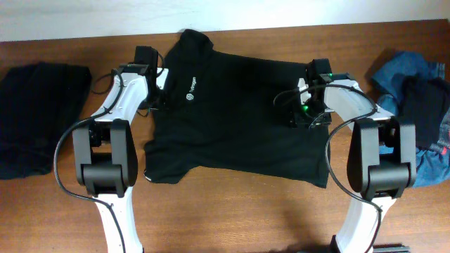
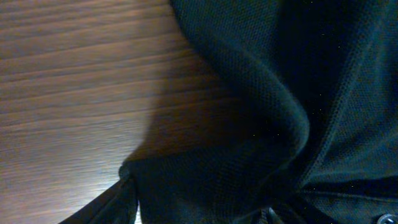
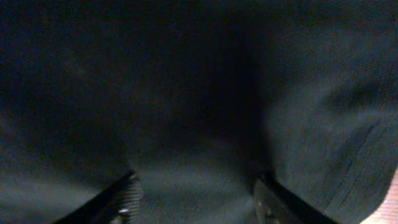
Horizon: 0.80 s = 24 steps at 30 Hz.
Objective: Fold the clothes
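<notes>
You have open wood along the front of the table (image 1: 239, 218), between the two arm bases, and a gripper can pass freely there. The black T-shirt (image 1: 239, 119) covers the middle, and one of its sleeves almost reaches the back edge, so little room is left behind it. On the left, a band of bare wood lies between the folded black garment (image 1: 39, 116) and the left arm (image 1: 116, 133). The left wrist view shows bare wood just beside the shirt's raised fold (image 2: 261, 81). On the right, the right arm (image 1: 369, 140) stands close against the blue denim pile (image 1: 408, 74), so the passage there is tight.
</notes>
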Available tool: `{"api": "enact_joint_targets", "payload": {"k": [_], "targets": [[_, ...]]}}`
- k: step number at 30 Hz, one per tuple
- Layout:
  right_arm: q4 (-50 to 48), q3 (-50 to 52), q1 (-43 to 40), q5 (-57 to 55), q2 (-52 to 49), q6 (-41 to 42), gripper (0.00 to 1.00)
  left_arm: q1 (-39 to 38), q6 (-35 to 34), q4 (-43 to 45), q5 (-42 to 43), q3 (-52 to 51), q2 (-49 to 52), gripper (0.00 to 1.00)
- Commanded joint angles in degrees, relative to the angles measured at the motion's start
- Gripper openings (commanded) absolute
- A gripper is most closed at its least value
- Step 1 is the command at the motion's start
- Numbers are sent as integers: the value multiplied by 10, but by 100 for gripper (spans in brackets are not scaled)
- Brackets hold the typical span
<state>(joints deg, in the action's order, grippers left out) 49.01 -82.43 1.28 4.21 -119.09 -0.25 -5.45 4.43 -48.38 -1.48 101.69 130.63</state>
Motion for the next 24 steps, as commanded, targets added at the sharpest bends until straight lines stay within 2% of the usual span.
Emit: {"api": "enact_joint_targets", "payload": {"k": [1,6,10,20,21,24], "targets": [[-2,7,-2,-15,-2,-4,76,7,-8,-5,-84,3,10,61],[14,-6,-2,-15,11,-4,88,12,-8,-10,-96,3,10,61],[16,-6,-2,-22,22,-4,91,23,-40,-14,-141,3,10,61],[17,-6,-2,-35,27,-3,96,66,-55,-31,-137,3,10,63],[17,-6,-2,-34,29,-3,96,68,-55,-31,-137,3,9,67],[20,-6,-2,-34,42,-3,98,68,-56,-31,-138,5,8,72]]}}
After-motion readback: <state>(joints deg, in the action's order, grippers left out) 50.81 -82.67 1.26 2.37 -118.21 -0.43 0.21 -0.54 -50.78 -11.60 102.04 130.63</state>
